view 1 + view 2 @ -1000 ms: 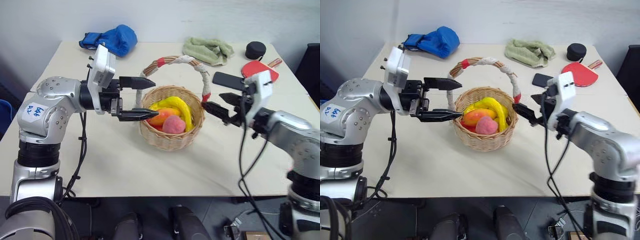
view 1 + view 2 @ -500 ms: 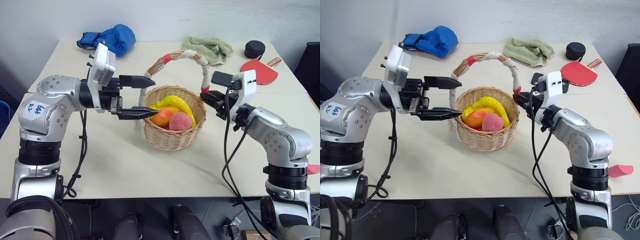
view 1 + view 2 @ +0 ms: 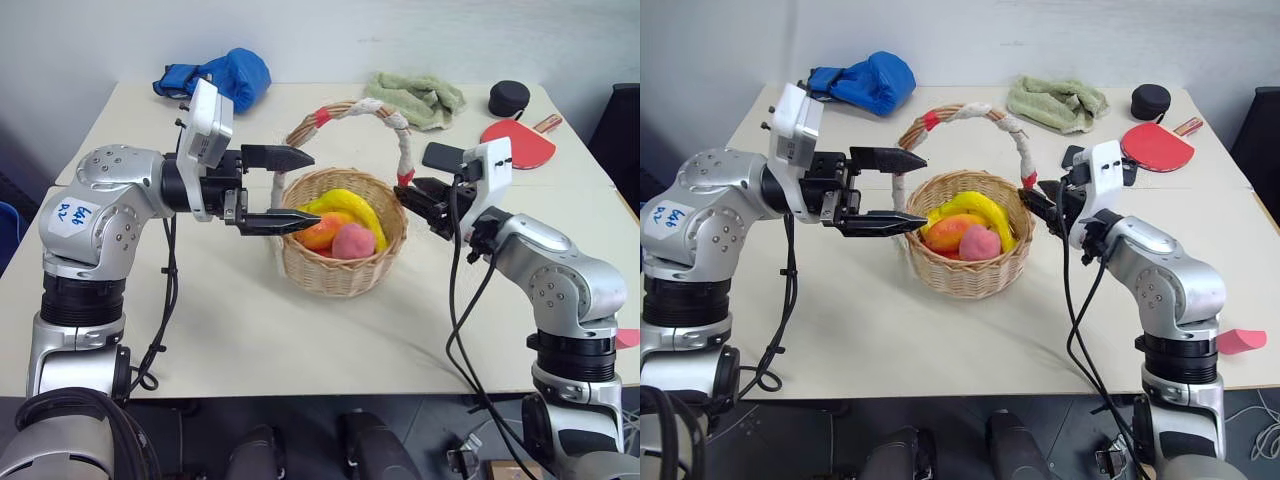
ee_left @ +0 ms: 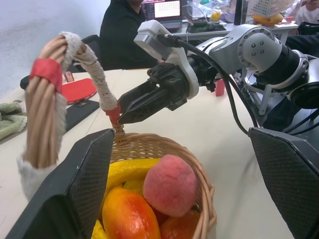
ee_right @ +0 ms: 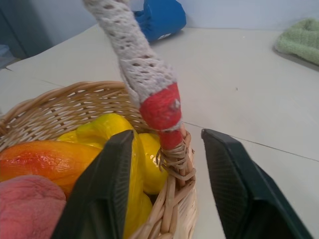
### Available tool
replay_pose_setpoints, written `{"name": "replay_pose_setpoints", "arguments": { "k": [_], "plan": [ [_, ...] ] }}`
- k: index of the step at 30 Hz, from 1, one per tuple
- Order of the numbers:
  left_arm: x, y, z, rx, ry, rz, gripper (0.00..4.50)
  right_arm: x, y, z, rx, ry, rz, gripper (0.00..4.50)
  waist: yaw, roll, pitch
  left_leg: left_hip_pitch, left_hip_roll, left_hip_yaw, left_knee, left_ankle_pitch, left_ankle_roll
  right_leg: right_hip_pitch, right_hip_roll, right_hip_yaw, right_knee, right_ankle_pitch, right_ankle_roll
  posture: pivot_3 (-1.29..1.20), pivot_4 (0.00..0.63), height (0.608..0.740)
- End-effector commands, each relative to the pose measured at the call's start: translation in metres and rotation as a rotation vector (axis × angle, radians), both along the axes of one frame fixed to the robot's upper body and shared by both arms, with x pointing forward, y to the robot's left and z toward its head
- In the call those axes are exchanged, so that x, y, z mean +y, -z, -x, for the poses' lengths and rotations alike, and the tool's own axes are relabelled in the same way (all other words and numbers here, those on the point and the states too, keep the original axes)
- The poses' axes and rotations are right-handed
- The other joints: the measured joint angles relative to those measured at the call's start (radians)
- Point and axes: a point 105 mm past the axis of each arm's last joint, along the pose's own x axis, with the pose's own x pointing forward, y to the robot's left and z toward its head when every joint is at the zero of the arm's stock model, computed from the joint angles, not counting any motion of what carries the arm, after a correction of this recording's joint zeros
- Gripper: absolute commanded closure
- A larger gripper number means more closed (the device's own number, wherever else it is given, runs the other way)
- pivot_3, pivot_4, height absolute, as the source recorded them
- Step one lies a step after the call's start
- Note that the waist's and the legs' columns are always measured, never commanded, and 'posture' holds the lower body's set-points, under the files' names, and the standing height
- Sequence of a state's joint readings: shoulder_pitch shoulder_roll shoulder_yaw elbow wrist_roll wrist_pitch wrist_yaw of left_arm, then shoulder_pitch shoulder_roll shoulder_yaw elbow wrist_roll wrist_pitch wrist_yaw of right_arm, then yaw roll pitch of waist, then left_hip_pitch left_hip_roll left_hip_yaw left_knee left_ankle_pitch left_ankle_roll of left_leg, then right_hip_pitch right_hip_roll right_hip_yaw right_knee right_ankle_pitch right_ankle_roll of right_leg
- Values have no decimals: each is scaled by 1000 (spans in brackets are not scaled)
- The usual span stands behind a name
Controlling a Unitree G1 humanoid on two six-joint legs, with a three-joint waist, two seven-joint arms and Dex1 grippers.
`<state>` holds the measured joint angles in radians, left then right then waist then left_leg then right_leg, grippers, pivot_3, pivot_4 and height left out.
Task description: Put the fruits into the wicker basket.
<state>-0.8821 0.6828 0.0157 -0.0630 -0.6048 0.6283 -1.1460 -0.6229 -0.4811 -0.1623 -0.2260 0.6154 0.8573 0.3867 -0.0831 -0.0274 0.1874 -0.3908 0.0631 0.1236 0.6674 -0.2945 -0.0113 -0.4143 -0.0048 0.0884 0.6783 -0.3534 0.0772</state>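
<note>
Straddling the red-banded base of the round tan wicker basket [image 3: 343,262]'s handle, right gripper [image 5: 169,164] part-open and holding nothing, left gripper [image 3: 286,190] wide at the left rim; mango, banana, peach [image 3: 352,241] already inside mid-table, so close on the handle, avoiding tipping.

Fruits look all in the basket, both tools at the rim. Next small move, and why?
Probably close the right tool on the wicker basket's handle. Its open fingers straddle the red-banded foot of the handle, gripping nothing, and the mango, banana and peach already lie inside. The left tool is open too.
</note>
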Motion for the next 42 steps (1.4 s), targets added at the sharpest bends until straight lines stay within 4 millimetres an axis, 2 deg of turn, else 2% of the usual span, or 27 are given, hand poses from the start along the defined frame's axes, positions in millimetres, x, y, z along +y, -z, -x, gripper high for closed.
{"name": "replay_pose_setpoints", "arguments": {
  "k": [1, 7, 10, 14, 18, 20, 22, 23, 26, 28, 31, 36, 38, 42],
  "plan": [
    [1, -9, 2, -52, 1, 2, 0, 5, -20, 1, -78, -18, -1, 2319, 0, 0, 0, 0, 0, 0, 0, 0, 0, 0, 0, 0, 0, 0, 0, 0, 150, 740],
    [-2, -10, 2, -56, 12, 4, 0, 11, -18, -11, -81, -17, 3, 2319, 0, 0, 0, 0, 0, 0, 0, 0, 0, 0, 0, 0, 0, 0, 0, 0, 150, 740],
    [-3, -11, 1, -58, 15, 7, 0, 10, -17, -15, -78, -1, 2, 2949, 0, 0, 0, 0, 0, 0, 0, 0, 0, 0, 0, 0, 0, 0, 0, 0, 150, 740],
    [-5, -12, 2, -56, 25, 15, 0, 7, -20, -13, -89, -2, -9, 4207, 0, 0, 0, 0, 0, 0, 0, 0, 0, 0, 0, 0, 0, 0, 0, 0, 150, 740],
    [-9, -14, 4, -50, 50, 35, 0, -9, -36, 0, -155, 27, -39, 4277, 0, 0, 0, 0, 0, 0, -1, 0, 0, 0, 0, 0, 0, 0, 0, 0, 150, 740],
    [-12, -17, 7, -43, 69, 52, 0, -32, -48, 8, -235, 126, -5, 4277, 3, 0, 0, 0, 0, 0, -1, 0, 0, 0, 0, 0, 1, 0, 0, 0, 150, 740],
    [-14, -16, 8, -46, 82, 52, 0, -71, -55, 15, -277, 295, 41, 4277, 8, 0, 0, 0, 0, -1, -2, 0, 0, 0, -1, -1, 0, 0, 0, 0, 150, 740],
    [-14, -16, 8, -47, 84, 51, 0, -81, -56, 17, -283, 337, 52, 4277, 10, 0, 0, 0, -1, -1, -2, 0, 0, 0, -1, -1, 0, 0, 0, 0, 150, 740],
    [-16, -14, 7, -42, 89, 55, 0, -142, -51, 36, -298, 568, 131, 4277, 27, 0, 0, 0, -1, -1, -2, 0, 0, 0, -1, -1, -2, 0, 0, 0, 150, 740],
    [-17, -13, 7, -39, 93, 57, 0, -173, -45, 48, -292, 682, 162, 4277, 29, 0, 0, 0, -1, -1, -2, 0, 0, 1, -1, -1, -4, 0, 0, 0, 150, 740],
    [-18, -12, 6, -31, 101, 62, 0, -200, -28, 59, -255, 783, 172, 4277, 23, 0, 0, 0, -1, 2, -2, 1, 0, 1, 0, 2, -5, 0, 0, 0, 150, 740],
    [-20, -9, 3, -12, 108, 72, 0, -215, 0, 68, -193, 859, 179, 4277, 5, 0, 0, 4, 0, 6, -3, 3, -1, 2, 2, 6, -3, 0, 0, 0, 150, 740],
    [-21, -8, 2, 8, 117, 80, 0, -218, 9, 74, -163, 869, 180, 3549, 4, 0, 0, 5, -1, 6, -3, 3, -1, 2, 3, 7, -2, 0, 0, 0, 150, 740],
    [-20, -8, 1, 29, 128, 87, 0, -220, 9, 90, -121, 852, 206, 2272, 6, 1, 0, 5, -1, 5, -3, 3, -1, 3, 3, 6, -3, 0, 0, 0, 150, 740]
  ]
}}
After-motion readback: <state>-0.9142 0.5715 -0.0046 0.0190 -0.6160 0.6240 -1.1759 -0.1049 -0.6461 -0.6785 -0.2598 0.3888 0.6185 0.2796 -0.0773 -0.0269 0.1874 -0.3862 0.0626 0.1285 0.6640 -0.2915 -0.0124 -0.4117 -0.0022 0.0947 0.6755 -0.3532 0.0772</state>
